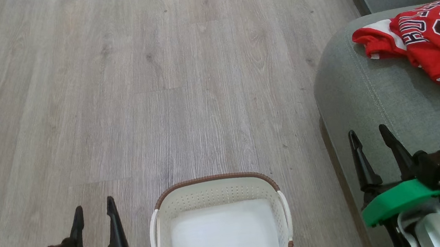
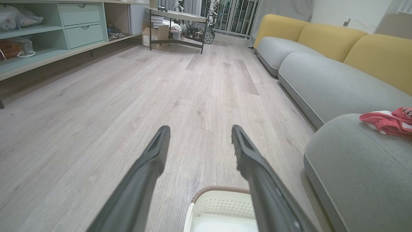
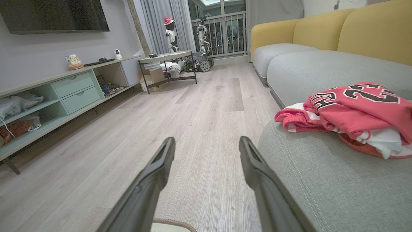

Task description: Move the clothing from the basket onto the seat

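Bright red basketball jersey (image 1: 436, 38) w/ white trim & no. 23 lies bunched on the big grey-green fabric sofa seat (image 1: 367, 93), well apart from the small white perforated plastic basket (image 1: 214, 178), now holding just a flat white liner (image 1: 223, 236). Spread & empty: left hand (image 1: 94, 204), right hand (image 1: 367, 130). Looks done; pull back w/o snagging fabric.
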### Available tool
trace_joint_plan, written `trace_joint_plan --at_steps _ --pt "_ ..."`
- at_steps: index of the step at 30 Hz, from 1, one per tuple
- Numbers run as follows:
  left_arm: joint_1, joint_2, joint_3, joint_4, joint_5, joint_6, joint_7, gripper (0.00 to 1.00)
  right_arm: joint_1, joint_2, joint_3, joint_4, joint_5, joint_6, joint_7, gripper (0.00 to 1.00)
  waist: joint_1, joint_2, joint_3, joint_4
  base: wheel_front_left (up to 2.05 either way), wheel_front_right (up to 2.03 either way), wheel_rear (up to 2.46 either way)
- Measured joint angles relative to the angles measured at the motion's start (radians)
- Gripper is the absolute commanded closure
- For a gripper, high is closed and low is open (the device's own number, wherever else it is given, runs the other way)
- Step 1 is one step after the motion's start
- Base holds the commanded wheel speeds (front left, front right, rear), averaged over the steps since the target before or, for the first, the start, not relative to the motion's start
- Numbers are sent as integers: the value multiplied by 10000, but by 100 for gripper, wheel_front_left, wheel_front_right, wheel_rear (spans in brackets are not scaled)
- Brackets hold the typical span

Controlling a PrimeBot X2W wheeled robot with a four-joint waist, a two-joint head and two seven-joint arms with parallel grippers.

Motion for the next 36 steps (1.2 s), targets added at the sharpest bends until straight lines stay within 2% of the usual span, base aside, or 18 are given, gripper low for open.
trace_joint_plan --at_steps 23,24,30,36 --pt "122 -15 19 384 280 -63 0 0 81 0 17 130 -15 0 0 0 0 0 -83 116 0 0 0" --pt "147 -15 19 382 278 -69 0 100 81 0 17 151 -52 0 0 100 0 0 -81 112 0 0 0" --pt "512 -81 -63 1354 265 -71 31 100 556 2 90 1149 -52 2 35 100 0 0 -79 111 0 0 0" --pt "578 -94 -33 1442 -439 -165 219 100 718 2 59 1210 662 2 201 100 0 0 -61 93 0 0 0"
